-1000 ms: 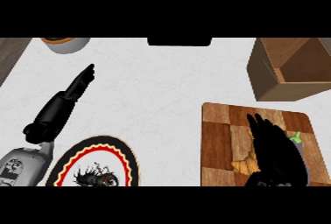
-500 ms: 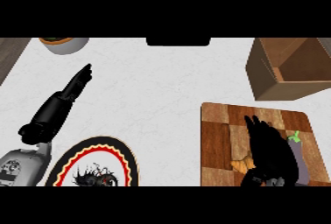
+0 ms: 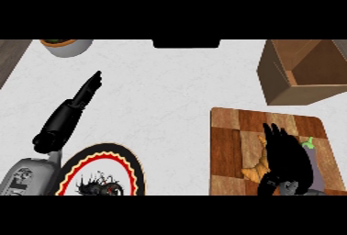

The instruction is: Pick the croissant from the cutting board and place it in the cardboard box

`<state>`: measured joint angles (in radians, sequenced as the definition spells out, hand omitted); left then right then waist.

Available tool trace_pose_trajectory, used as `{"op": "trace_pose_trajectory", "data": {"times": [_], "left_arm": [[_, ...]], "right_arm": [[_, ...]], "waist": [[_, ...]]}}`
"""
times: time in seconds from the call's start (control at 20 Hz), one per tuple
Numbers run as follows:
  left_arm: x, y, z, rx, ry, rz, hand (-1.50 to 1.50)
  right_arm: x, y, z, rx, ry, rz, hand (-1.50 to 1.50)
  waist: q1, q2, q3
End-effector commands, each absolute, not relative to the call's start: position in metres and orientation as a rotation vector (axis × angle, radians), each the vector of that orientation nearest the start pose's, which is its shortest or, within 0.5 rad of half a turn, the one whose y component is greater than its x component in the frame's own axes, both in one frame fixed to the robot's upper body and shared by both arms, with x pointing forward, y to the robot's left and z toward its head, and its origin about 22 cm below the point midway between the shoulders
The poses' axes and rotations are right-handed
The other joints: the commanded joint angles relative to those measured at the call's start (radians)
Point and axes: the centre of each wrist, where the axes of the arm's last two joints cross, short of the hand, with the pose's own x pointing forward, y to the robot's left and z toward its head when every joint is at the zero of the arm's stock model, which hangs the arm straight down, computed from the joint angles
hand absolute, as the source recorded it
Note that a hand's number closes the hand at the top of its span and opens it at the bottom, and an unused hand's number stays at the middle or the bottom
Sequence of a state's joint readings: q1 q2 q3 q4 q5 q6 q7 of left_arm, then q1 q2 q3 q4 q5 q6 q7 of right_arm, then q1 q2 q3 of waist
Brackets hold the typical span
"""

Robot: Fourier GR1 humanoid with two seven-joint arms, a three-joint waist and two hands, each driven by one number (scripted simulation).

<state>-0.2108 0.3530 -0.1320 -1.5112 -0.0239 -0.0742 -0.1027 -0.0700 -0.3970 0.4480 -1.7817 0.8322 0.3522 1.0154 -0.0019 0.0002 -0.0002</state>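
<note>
Board, croissant half under right hand

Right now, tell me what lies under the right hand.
The right hand hangs over the cutting board. A croissant shows at its left, a purple vegetable at its right; the parts beneath it are hidden.

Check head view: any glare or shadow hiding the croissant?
Head view: even light, no glare on the counter. Shadow is not the problem; the black right hand itself covers most of the croissant, so only its left edge shows on the cutting board.
</note>
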Motion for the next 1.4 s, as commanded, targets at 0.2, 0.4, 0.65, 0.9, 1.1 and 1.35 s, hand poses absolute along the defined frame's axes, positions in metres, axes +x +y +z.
{"op": "trace_pose_trajectory", "data": {"times": [0.2,0.4,0.65,0.9,1.1,1.35], "left_arm": [[0.288,0.283,0.067,0.103,-1.749,-0.519,0.00],[0.291,0.269,0.068,0.108,-1.746,-0.520,0.00],[0.301,0.283,0.062,0.097,-1.751,-0.521,0.00],[0.285,0.269,0.065,0.097,-1.757,-0.530,0.00],[0.304,0.233,0.076,0.006,-1.810,-0.603,0.00],[0.304,0.233,0.072,-0.025,-1.809,-0.636,0.00]], "right_arm": [[0.220,-0.189,0.036,-1.002,-0.545,1.013,-1.50],[0.224,-0.212,0.032,-1.006,-0.664,1.122,1.50],[0.235,-0.214,0.039,-1.116,-0.752,1.132,1.50],[0.274,-0.201,0.032,-1.130,-0.825,1.106,1.50],[0.343,-0.165,0.077,-1.054,-0.907,0.910,1.50],[0.390,-0.145,0.124,-1.168,-1.013,0.816,1.50]], "waist": [[0.003,-0.001,0.000],[0.002,-0.001,0.000],[0.000,0.000,0.000],[0.015,0.001,0.001],[0.112,0.040,0.005],[0.155,0.048,0.001]]}}
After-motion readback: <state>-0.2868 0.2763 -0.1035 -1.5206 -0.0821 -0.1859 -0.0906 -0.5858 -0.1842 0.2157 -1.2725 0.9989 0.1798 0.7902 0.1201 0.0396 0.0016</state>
